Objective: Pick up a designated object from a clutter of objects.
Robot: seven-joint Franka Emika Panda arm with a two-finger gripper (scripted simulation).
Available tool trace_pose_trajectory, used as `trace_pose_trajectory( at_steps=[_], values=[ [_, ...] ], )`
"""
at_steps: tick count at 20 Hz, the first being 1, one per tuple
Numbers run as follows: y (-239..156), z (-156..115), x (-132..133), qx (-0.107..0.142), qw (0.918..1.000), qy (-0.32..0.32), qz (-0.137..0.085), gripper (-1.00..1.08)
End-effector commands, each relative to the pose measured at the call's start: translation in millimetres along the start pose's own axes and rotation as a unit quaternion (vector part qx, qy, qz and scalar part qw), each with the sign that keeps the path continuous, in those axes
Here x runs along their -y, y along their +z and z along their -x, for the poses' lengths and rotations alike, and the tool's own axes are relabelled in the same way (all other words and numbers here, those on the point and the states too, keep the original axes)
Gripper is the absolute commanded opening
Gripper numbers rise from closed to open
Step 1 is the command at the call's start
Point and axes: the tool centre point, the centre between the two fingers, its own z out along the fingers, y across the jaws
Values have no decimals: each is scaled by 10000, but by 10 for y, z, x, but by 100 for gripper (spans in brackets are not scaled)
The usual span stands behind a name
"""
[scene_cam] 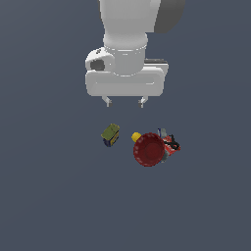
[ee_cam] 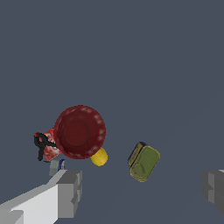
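1. Task status: at the outset, by the look of it. Nothing grasped, nothing lifted; approach, descent, closing and lift all left to do.
2. Gripper point(scene_cam: 124, 102): one, held above the clutter, fingers spread wide, nothing between them. Not yet over the target; offset toward the exterior view's left of it.
3. Designated object, tiny black item with red parts point(scene_cam: 173, 143): one, resting on the flat red packet point(scene_cam: 171, 147), at the far edge of the cluster on the exterior view's right, just beside the bowl.
4. Dark red bowl point(scene_cam: 148, 150): one, mouth up, partly covering the packet.
5. Yellow ball point(scene_cam: 136, 137): one, touching the bowl's rim.
6. Olive-green box point(scene_cam: 111, 135): one, tilted, apart from the rest.
7. Small grey-blue piece point(ee_cam: 57, 165): one, next to the packet; identity unclear.
8. Flat red packet: one, mostly hidden.
9. Floor point(scene_cam: 49, 196): plain grey-blue.
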Motion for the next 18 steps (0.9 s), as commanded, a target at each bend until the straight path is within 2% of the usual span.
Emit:
trace_pose_trajectory(
  at_steps=[1, 10, 18],
  values=[
    [0, 0, 0, 0, 10000, 0, 0, 100],
    [-15, -5, 66, 6, 9998, 157, -125, 100],
    [107, -32, 167, 23, 10000, 2, -93, 100]
  ],
)
